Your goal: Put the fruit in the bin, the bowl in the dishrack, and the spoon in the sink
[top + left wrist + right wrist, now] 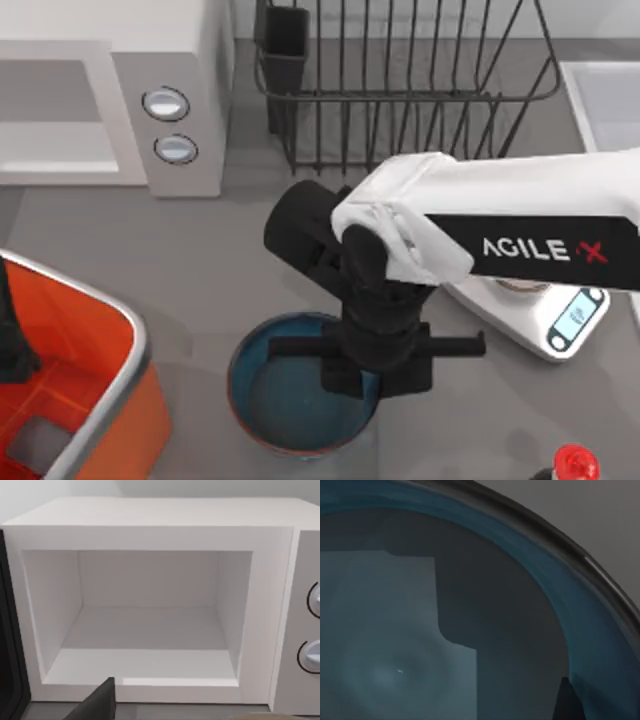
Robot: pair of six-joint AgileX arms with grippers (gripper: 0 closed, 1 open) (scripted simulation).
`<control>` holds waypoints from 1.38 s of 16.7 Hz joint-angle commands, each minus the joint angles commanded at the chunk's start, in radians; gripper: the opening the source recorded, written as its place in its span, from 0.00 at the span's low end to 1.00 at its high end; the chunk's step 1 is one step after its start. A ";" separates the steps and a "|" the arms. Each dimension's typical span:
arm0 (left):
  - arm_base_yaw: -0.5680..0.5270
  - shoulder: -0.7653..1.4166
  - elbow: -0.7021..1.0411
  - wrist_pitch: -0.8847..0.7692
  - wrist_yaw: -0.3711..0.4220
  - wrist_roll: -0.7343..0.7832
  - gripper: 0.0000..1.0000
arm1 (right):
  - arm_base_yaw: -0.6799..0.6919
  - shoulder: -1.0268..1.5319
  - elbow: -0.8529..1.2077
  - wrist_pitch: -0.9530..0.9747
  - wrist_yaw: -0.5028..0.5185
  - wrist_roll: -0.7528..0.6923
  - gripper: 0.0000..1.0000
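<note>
The blue bowl (290,400) with its dark teal inside (395,645) sits on the table near the front edge. My right gripper (378,378) hangs open over the bowl's right side, and one of its fingertips (566,702) is down inside the bowl close to the wall. The orange bin (95,335) stands at the front left. My left gripper (12,350) hangs open over the bin's left part; one of its fingers (100,702) shows in the left wrist view. The black dishrack (400,90) is at the back, and the sink (605,100) is at the back right. The fruit and the spoon are out of view.
A white microwave (110,110) with two round knobs stands open at the back left, and its cavity (145,620) faces the left wrist camera. A white scale (545,320) lies right of the bowl. A dark bottle's red cap (575,465) is at the front right.
</note>
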 joint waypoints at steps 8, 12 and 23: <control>0.000 0.000 0.000 0.000 0.000 0.000 1.00 | -0.001 -0.033 0.112 -0.146 0.001 0.002 0.00; 0.000 0.000 0.000 0.000 0.000 0.000 1.00 | -0.003 -0.074 0.228 -0.313 0.000 -0.002 0.00; 0.000 0.000 0.000 0.000 0.000 0.000 1.00 | 0.020 -0.138 0.262 -0.260 0.102 -0.082 0.00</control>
